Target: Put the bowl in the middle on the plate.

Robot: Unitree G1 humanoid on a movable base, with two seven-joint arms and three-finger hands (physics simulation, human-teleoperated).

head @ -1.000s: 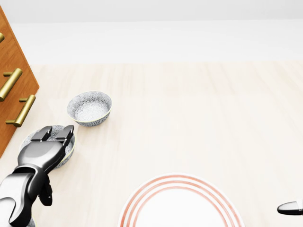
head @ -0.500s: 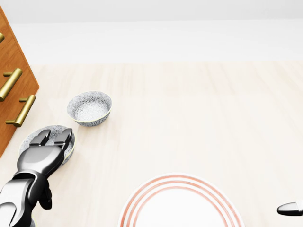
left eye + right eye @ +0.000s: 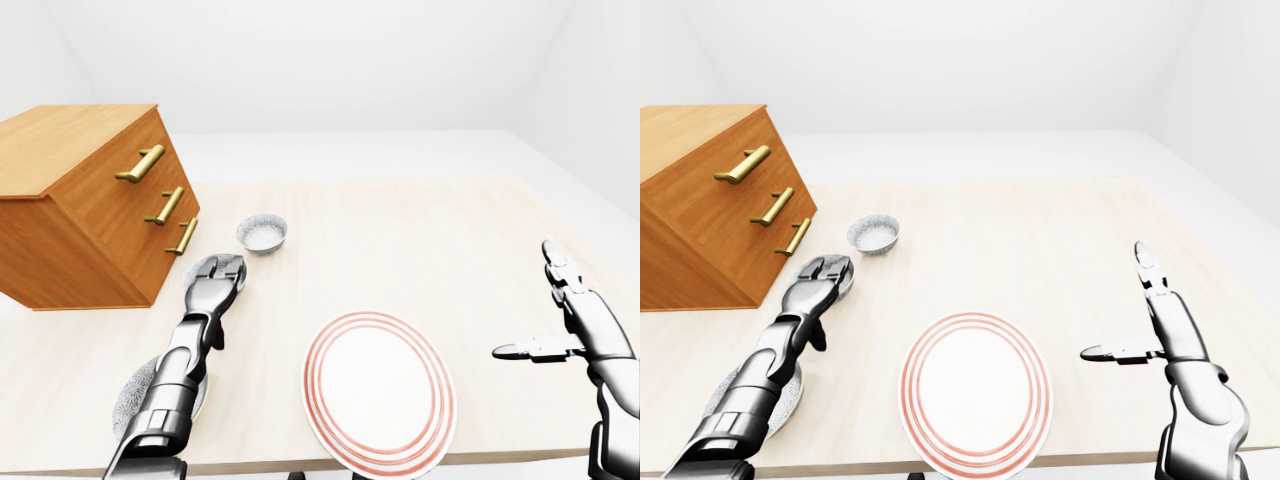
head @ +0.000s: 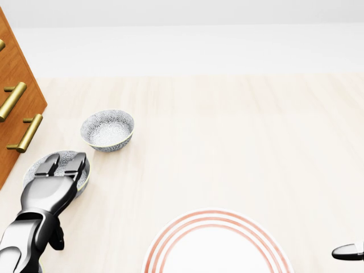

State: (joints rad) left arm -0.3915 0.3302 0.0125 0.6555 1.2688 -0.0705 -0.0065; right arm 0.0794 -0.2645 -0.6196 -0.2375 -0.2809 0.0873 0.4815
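Note:
Three patterned bowls stand in a row on the table's left side. The middle bowl (image 4: 86, 172) lies under my left hand (image 4: 61, 161), whose straight fingers reach across its rim and cover much of it; the hand is open. The far bowl (image 4: 107, 129) sits free just above it. My forearm hides part of the near bowl (image 3: 130, 396). A white plate with red rings (image 3: 378, 390) lies at the bottom centre, with nothing on it. At the right, my right hand (image 3: 556, 318) hovers open, apart from everything.
A wooden drawer chest with brass handles (image 3: 85, 205) stands at the left, close beside the bowls. The table's near edge (image 3: 480, 458) runs just below the plate. Bare tabletop spreads between the plate and the right hand.
My left hand has crept slightly down and to the left over the middle bowl. The bowls, the plate and the right hand have stayed put.

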